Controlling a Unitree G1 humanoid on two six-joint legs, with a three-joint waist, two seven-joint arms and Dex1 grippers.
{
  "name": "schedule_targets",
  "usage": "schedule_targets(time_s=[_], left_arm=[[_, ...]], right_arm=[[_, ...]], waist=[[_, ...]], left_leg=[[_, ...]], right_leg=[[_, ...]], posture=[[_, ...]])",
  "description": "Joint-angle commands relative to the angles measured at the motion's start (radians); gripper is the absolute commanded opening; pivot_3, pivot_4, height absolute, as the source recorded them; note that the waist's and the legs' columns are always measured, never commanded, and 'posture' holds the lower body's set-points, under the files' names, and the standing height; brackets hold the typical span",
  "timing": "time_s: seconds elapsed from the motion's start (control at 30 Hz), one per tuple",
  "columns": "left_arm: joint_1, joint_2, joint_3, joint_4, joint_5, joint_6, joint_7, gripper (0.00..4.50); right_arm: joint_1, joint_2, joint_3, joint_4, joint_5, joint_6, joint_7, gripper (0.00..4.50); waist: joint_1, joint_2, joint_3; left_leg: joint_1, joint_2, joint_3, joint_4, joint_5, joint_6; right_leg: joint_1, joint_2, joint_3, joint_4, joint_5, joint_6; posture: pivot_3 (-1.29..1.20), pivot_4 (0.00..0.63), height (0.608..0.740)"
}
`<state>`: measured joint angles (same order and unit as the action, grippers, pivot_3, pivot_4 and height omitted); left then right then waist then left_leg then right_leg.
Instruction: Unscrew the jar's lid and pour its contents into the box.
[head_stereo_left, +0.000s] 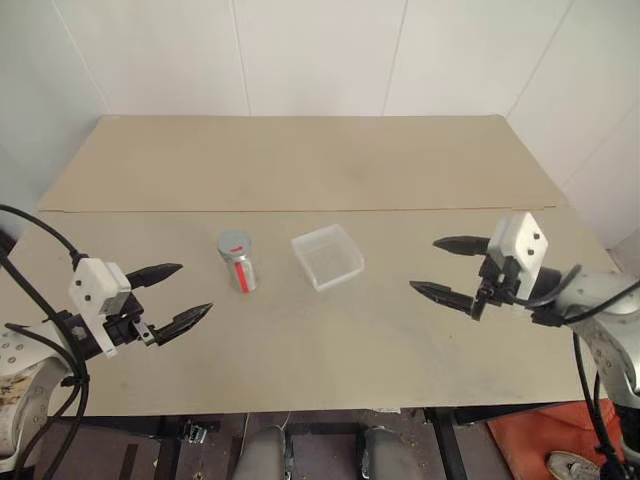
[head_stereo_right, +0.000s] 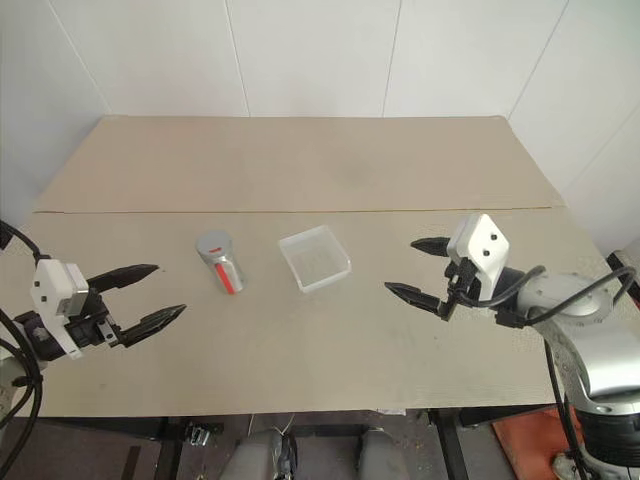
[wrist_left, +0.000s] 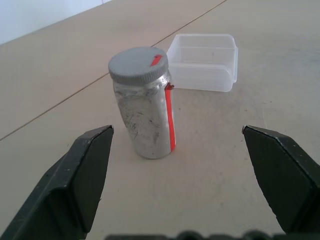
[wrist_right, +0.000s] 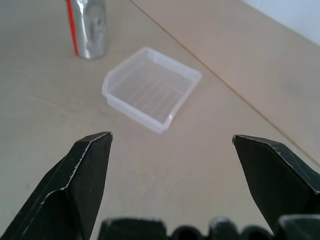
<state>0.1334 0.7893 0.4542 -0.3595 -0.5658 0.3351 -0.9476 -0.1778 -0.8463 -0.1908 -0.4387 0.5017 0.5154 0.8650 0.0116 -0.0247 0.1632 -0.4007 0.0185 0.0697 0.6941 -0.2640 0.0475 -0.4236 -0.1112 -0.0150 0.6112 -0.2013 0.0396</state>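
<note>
Standing upright near the middle of the beige table (head_stereo_left: 300, 170) is 1 jar (head_stereo_left: 240, 268), silvery-grey with a red stripe, its 1 grey lid (head_stereo_left: 233, 242) screwed on. Just beside it, apart, sits 1 translucent box (head_stereo_left: 327, 256). The 2 grippers hover above the table, each with fingers spread wide and holding nothing: the left gripper (head_stereo_left: 180, 298) near the jar, the right gripper (head_stereo_left: 448, 268) near the box, neither touching anything.

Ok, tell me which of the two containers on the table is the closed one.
The jar: it stands upright with its grey lid on. The box, to its right, is an open-topped shallow tray.
</note>
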Motion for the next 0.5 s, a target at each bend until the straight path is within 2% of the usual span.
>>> schedule_targets(time_s=[0.03,0.17,0.3,0.5], left_arm=[[-0.015,0.005,0.028,-0.029,-0.028,0.010,0.016,4.48],[-0.027,-0.021,-0.025,-0.027,-0.002,-0.004,0.038,4.48],[-0.020,-0.061,-0.019,-0.051,0.006,0.004,0.108,4.48],[0.069,-0.219,-0.070,-0.183,0.092,0.015,0.338,4.48]], right_arm=[[0.002,-0.002,-0.064,-0.068,0.033,0.006,-0.021,4.50],[0.025,-0.014,-0.048,-0.083,0.024,-0.004,-0.003,4.50],[-0.048,-0.015,-0.041,-0.061,0.049,0.007,0.006,4.50],[-0.128,-0.015,0.018,-0.010,0.029,-0.028,0.068,4.50]], waist=[[0.000,0.000,0.000],[-0.001,0.000,0.000],[-0.007,0.000,0.000],[-0.007,0.000,0.000]], left_leg=[[0.000,0.000,0.000,0.000,0.000,0.000],[0.001,0.000,0.000,0.000,0.000,0.000],[0.001,0.000,0.000,0.000,0.000,0.000],[0.001,0.000,0.000,0.000,0.000,0.000]], right_leg=[[0.000,0.000,0.000,0.000,0.000,0.000],[0.000,0.000,0.000,0.000,0.000,0.000],[0.000,0.000,0.001,0.000,0.000,0.000],[0.001,0.000,0.001,-0.001,0.000,0.000]], posture=[[0.00,0.150,0.740],[0.00,0.150,0.740],[0.00,0.150,0.740],[0.00,0.150,0.740]])
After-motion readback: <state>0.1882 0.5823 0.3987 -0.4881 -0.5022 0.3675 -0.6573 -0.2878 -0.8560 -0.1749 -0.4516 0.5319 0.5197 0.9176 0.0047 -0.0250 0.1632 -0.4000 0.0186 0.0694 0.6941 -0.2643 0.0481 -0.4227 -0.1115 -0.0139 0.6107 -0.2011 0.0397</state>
